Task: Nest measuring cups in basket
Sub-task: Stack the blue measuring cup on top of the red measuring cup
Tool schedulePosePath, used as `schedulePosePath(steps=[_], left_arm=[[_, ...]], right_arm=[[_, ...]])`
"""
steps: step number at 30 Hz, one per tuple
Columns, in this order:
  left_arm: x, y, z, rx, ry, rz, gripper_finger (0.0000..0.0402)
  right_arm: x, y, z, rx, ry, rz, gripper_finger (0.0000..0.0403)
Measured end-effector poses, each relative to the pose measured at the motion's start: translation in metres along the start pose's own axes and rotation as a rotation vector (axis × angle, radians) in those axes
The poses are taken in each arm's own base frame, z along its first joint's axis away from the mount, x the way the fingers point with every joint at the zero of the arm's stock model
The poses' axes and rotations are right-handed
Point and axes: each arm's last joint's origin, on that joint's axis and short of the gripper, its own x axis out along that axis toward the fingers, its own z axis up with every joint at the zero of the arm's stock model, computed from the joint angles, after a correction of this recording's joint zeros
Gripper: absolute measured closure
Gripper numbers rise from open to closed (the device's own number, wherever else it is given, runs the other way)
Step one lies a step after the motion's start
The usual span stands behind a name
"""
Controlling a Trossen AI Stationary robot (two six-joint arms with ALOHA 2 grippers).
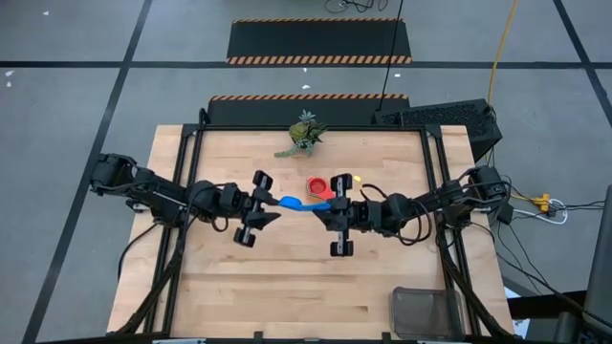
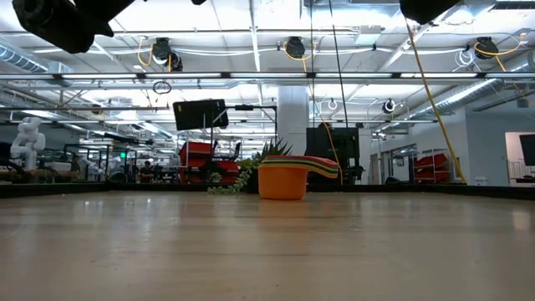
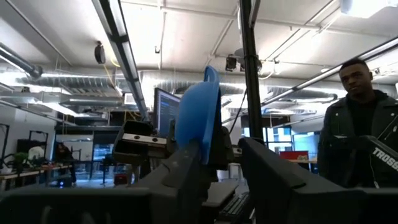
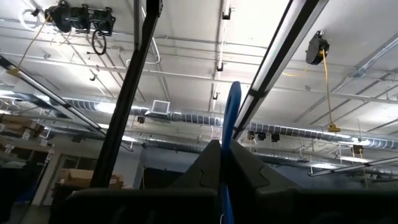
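Bare table (image 1: 287,287) lies toward 6 o'clock; cup stack (image 1: 316,185) and plant (image 1: 304,134) crowd 12 o'clock; basket (image 1: 426,312) fills 5 o'clock corner.

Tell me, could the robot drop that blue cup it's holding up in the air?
Maybe. The blue cup hangs above the table between both arms. The right end effector is shut on its handle, but the left end effector sits loosely around the bowl, so it could slip. The basket is far off at the table's corner.
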Motion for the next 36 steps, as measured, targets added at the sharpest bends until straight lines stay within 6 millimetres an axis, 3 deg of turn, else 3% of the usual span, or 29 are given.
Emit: schedulePosePath(steps=[7,20,26,32,36], left_arm=[[0.0000,-0.0003,-0.0001,0.000,0.002,-0.001,0.0258],[0.0000,-0.0002,0.0001,0.000,0.000,0.000,0.0334],[0.0000,-0.0003,0.0002,0.015,-0.001,-0.001,0.0390],[0.0000,-0.0003,0.0002,0.015,-0.001,-0.001,0.0394],[-0.0002,-0.0006,0.0001,-0.002,-0.001,-0.005,0.0395]], right_arm=[[0.0000,0.0000,0.0000,0.000,0.000,-0.001,0.0403],[0.0000,0.0007,0.0000,0.003,0.002,0.002,0.0403],[0.0000,0.0007,0.0000,0.011,0.002,0.001,0.0403],[-0.0002,0.0017,0.0002,0.009,0.002,0.003,0.0399],[-0.0012,0.0073,0.0007,-0.010,0.025,-0.059,0.0368]])
